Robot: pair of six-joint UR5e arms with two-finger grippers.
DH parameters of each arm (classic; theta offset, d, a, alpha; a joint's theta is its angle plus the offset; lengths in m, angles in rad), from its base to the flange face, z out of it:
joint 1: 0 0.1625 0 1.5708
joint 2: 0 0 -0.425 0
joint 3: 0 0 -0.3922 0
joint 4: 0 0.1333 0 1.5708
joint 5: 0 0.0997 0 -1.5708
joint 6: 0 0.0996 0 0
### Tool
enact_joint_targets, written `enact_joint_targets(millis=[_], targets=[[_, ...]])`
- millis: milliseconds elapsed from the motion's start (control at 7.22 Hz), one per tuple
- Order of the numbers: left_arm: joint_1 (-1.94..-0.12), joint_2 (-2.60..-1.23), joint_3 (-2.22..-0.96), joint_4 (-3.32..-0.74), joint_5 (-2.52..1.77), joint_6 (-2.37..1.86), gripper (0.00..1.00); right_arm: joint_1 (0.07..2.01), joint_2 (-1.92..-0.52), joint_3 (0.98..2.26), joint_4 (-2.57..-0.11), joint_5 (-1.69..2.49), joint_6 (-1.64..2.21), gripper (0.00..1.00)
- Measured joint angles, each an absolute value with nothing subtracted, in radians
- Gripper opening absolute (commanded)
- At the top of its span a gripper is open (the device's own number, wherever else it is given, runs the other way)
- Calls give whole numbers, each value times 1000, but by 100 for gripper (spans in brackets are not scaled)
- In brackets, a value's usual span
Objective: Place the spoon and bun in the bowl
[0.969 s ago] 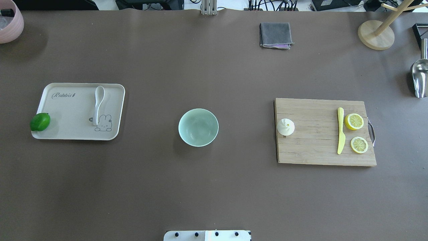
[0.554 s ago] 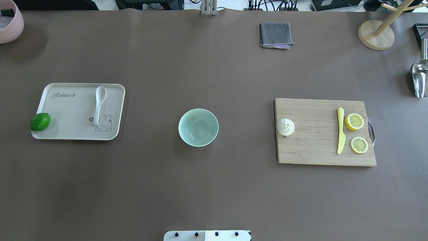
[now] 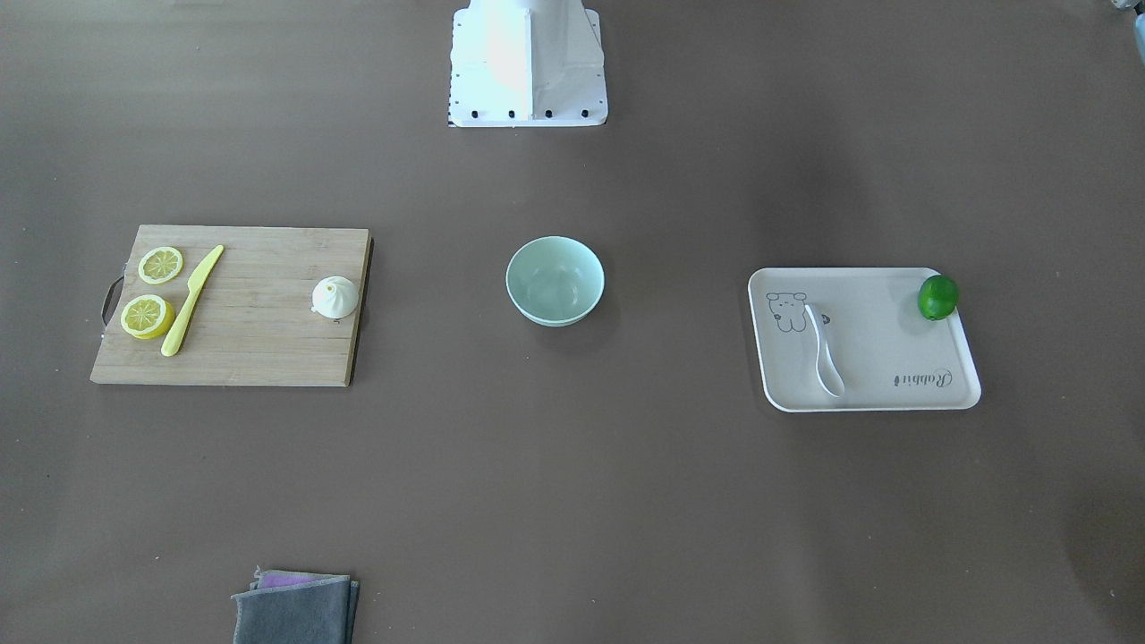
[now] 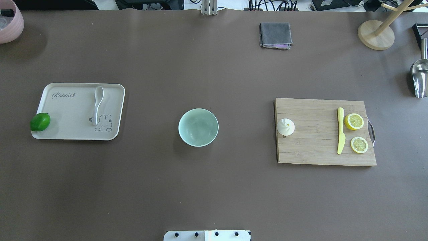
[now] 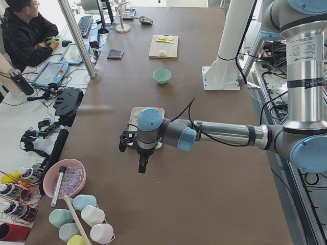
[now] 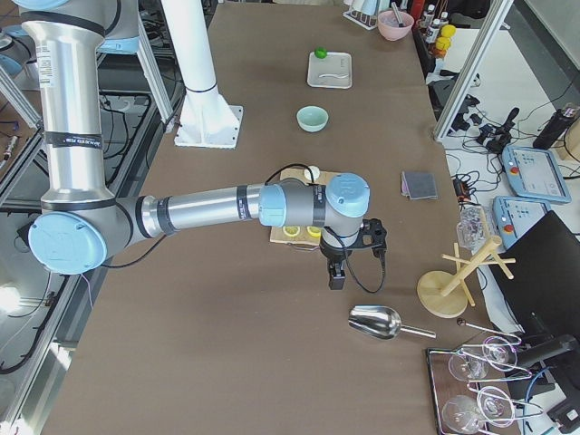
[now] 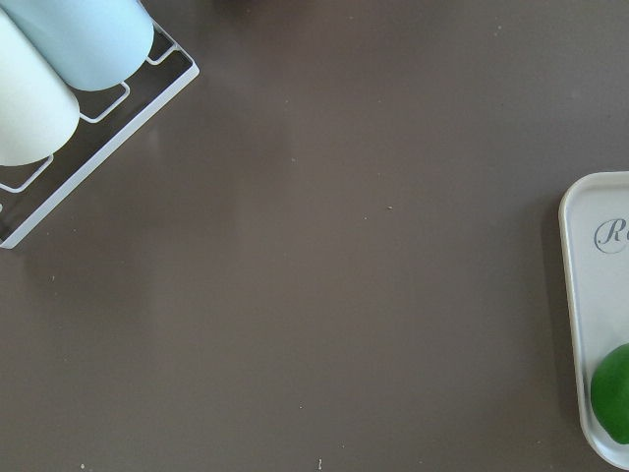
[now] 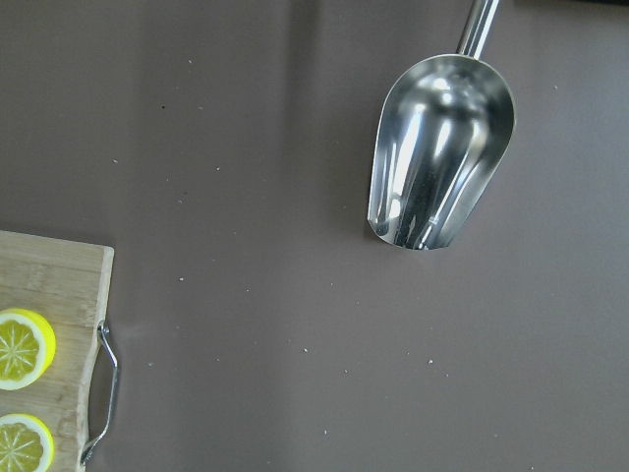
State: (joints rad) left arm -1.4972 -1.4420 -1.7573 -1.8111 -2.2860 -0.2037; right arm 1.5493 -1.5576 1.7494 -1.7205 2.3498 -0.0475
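Observation:
The white spoon [image 4: 98, 104] lies on a beige tray [image 4: 70, 113] at the left, scoop away from me. The white pleated bun [image 4: 285, 127] sits at the left edge of a wooden cutting board [image 4: 314, 137] at the right. The empty mint-green bowl [image 4: 198, 127] stands between them at mid-table. My left gripper [image 5: 141, 166] hangs over the table beyond the tray's end. My right gripper [image 6: 336, 276] hangs beyond the board's end, near a metal scoop [image 6: 374, 322]. Both show only in the side views, so I cannot tell whether they are open or shut.
A green lime [image 4: 40, 122] sits on the tray's corner. A yellow knife [image 4: 340, 130] and two lemon halves [image 4: 354, 121] lie on the board. A grey cloth [image 4: 275, 35], a wooden stand [image 4: 375, 35] and a pink bowl [image 4: 10, 21] are at the far edge.

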Motion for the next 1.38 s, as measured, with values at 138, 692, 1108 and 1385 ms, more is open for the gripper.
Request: enact_joint_targets(millis=[138,692,1108,1385], targets=[[-1497,-1442,-1759,-1811,-2287,-204,98,1549,-1558,1750,-1721,2350,-48,100],[-1486,-1470,-1811,-1811,-2295,-206,98,1528,-1516,1757,-1717,2334,-48,100],[-1380,-1570,-1825,-1814,-2295,-312,98,1515,-1486,1772,-1705,2335,-47,100],[-1283,-1643,-1822,-1812,-2275,-399,98,1514,-1500,1770,-1690,2372,-46,100]])
